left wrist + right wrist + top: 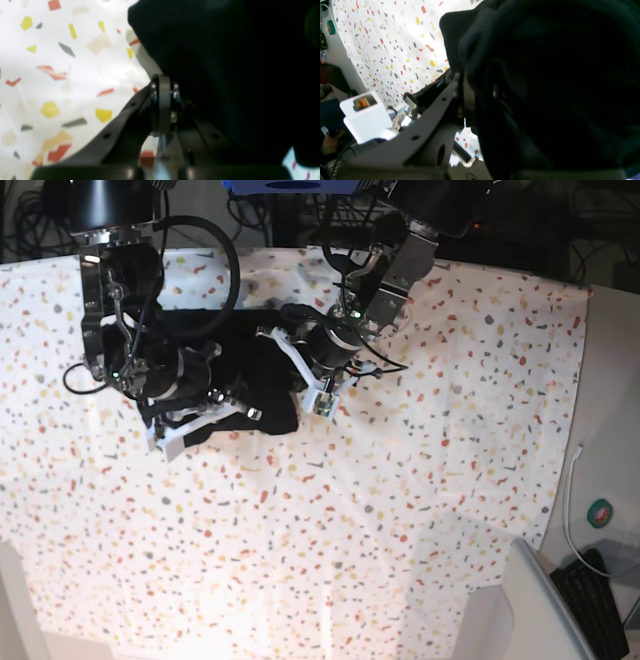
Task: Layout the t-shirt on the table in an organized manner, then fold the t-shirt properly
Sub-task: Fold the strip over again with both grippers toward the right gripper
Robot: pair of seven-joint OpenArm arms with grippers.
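t-shirt [255, 375] bunched in heap at table [420, 510] 11 o'clock, between arms. left tool [163, 105] looks pinched together on cloth edge. right tool [470, 100] buried in fabric, can't tell its state. Risk: uneven pull twists heap tighter instead of spreading it.

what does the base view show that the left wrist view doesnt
Only the base view shows both arms at once: the right gripper and left gripper at opposite sides of the bunched black t-shirt, plus the whole speckled table and a keyboard off its corner. Only the left wrist view shows the left gripper's closed fingers close up against the cloth. Both show the black t-shirt lying on the speckled table.
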